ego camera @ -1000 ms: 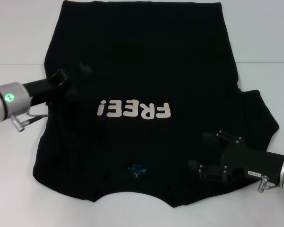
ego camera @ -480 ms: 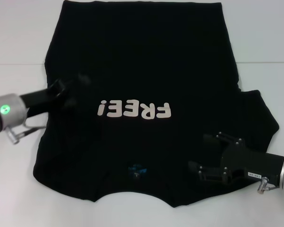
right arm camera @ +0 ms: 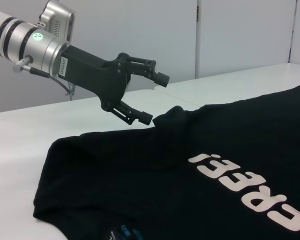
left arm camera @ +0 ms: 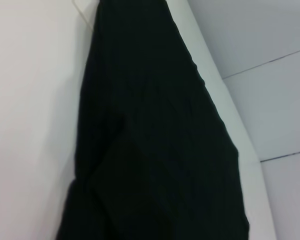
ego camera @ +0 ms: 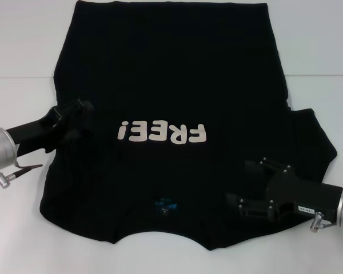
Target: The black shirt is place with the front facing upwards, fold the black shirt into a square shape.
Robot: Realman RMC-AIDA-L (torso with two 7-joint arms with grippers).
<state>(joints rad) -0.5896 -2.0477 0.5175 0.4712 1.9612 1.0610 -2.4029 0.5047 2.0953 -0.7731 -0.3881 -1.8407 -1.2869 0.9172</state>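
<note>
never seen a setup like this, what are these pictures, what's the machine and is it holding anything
This is a robot with two arms, each ending in a gripper. One picture looks down from a camera on its head; the other two come from cameras on its wrists.

A black shirt with a white "FREE!" print lies front up on a white table.

The left gripper hangs just above the shirt's left edge. The right wrist picture shows its fingers apart with nothing between them. The right gripper sits low over the shirt near the collar, beside the spread-out sleeve; it is open and grips no cloth.

The left wrist picture shows only dark cloth and table.
</note>
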